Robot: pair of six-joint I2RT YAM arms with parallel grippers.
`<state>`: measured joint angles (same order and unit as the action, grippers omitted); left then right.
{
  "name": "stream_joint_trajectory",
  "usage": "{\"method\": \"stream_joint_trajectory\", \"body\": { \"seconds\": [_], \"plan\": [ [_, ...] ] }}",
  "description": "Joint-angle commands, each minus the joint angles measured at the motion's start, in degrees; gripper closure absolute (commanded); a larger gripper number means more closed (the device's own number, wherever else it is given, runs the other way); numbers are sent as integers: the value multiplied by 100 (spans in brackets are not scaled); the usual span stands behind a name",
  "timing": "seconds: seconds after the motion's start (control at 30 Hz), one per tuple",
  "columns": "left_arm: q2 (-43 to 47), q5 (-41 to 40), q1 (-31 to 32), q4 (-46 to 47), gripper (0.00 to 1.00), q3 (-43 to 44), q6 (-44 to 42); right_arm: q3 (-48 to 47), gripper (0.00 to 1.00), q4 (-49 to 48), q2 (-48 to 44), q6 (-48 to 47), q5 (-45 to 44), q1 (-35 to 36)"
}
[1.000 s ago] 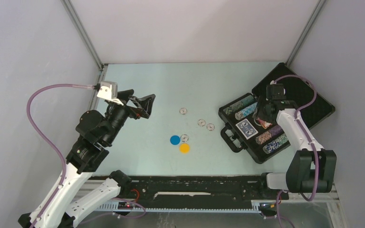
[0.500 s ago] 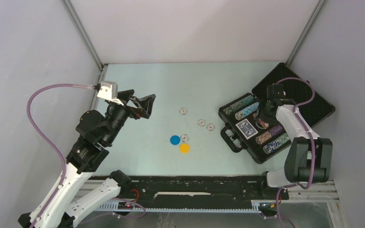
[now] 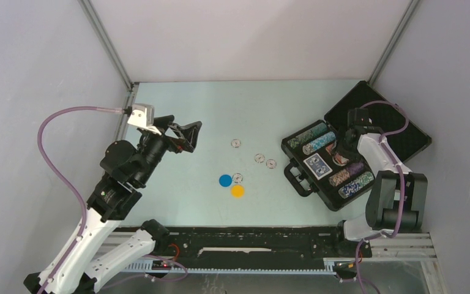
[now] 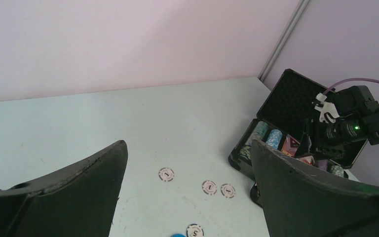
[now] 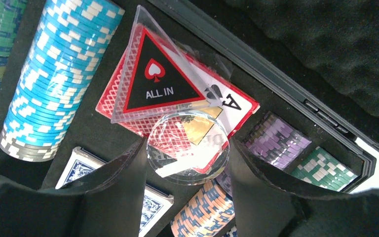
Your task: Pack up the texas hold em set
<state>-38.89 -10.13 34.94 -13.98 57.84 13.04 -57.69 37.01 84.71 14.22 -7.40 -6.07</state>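
Pinches a clear disc in the right end effector, fingers closed in on its rim from both sides. Hovers with it over the open case at right of the top view, above the middle compartment. Cannot tell whether the disc touches what lies below.

Beneath it in the right wrist view: a red-edged black marker reading ALL IN, tilted on red-backed cards, with an ace face up at its right. At left, a row of light blue chips; at lower right, purple chips and green chips; along the bottom edge, orange chips and a blue deck.

Holds the left end effector raised at left of the top view, spread wide, gripping nothing, pointed across the worktop.

Out at centre frame on the worktop: a blue disc and a yellow disc near each other, plus four pale chips, one just beside the blue disc, three further up and right, all outside the case.
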Motion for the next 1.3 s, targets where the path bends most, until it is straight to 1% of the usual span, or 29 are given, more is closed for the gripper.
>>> {"method": "stream_joint_trajectory", "body": {
  "seconds": [0.0, 0.27, 0.47, 0.6, 0.7, 0.8, 0.87, 0.97, 1.0, 1.13, 1.2, 1.27],
  "plan": [
    [-21, 13, 45, 229, 0, -143, -12, -201, 40, -216, 102, -86, -132, -135],
    [-55, 41, 48, 238, 0, -153, -3, -206, 36, -264, 150, -87, -156, -245],
    [-48, 44, 44, 238, 0, -161, 5, -207, 24, -227, 44, -95, -126, -253],
    [-37, 54, 48, 246, 0, -160, 14, -204, 20, -142, -264, -45, -153, -197],
    [-34, 63, 44, 246, 0, -162, 15, -207, 17, -73, -575, -15, -241, -15],
    [-13, 65, 48, 251, 0, -162, 23, -207, 15, -21, -899, -74, -465, 494],
    [2, 71, 47, 247, 0, -164, 23, -207, 12, 21, -1069, -84, -636, 1041],
    [7, 95, 43, 247, 0, -159, 32, -205, 9, -1, -1186, -84, -597, 1989],
    [8, 102, 42, 249, 0, -153, 39, -207, 8, -39, -1150, -67, -580, 2486],
    [6, 118, 48, 247, 0, -149, 58, -207, 6, -528, -674, 43, -174, 3736],
    [-8, 117, 48, 246, 0, -154, 59, -281, 6, -770, -261, 131, 55, 4122],
    [-25, 105, 45, 240, 0, -156, 48, -529, 7, -824, 266, 160, 105, 4403]
  ]
}}
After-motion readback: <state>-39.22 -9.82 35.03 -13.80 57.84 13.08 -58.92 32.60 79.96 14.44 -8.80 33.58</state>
